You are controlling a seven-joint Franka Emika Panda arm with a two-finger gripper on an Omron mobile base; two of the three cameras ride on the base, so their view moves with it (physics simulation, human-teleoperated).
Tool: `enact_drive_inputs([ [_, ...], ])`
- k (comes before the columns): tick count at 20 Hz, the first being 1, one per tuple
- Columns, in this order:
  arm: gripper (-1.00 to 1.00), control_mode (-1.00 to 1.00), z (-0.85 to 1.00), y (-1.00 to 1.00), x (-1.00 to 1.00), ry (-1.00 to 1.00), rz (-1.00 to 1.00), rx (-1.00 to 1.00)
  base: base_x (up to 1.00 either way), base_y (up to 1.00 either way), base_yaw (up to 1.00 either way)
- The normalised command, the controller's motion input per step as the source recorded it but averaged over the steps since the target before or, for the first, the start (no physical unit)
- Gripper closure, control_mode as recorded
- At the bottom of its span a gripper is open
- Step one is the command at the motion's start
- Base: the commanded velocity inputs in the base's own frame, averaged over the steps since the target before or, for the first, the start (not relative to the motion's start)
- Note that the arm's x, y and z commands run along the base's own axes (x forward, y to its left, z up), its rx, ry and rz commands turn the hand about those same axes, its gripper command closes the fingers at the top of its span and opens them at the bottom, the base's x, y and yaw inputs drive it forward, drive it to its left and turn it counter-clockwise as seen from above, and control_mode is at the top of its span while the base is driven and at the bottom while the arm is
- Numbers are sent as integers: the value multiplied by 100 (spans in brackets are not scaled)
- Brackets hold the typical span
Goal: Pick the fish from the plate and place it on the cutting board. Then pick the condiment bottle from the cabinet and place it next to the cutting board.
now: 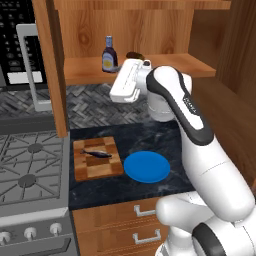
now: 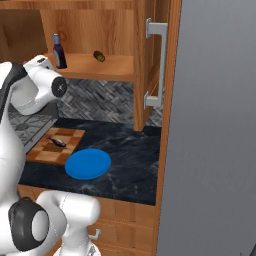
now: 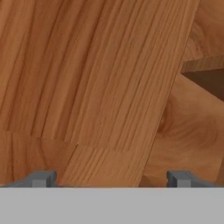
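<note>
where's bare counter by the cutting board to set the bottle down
Free: dark counter behind the cutting board toward the backsplash, and right of the plate. Tight: the strip between board and plate; the stove borders the board's left. The fish lies on the board.

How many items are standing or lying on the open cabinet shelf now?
2. The condiment bottle stands upright toward the shelf's left; a stubby dark oblong item lies to its right. In the left base view, the arm may hide others.

Grainy wooden cabinet [image 1: 165, 30], checkered wood cutting board [image 1: 97, 162], smooth blue plate [image 1: 146, 167].
</note>
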Motion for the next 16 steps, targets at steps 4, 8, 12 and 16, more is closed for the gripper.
enact_drive_inputs([
  [4,-100,-100,17,-26,0,1,0,1,0,0,0],
  [8,-100,-100,5,-29,2,2,0,0,0,0,0],
  [12,-100,-100,0,-27,17,1,0,0,0,0,0],
  [16,-100,-100,0,-22,28,0,0,0,0,0,0],
])
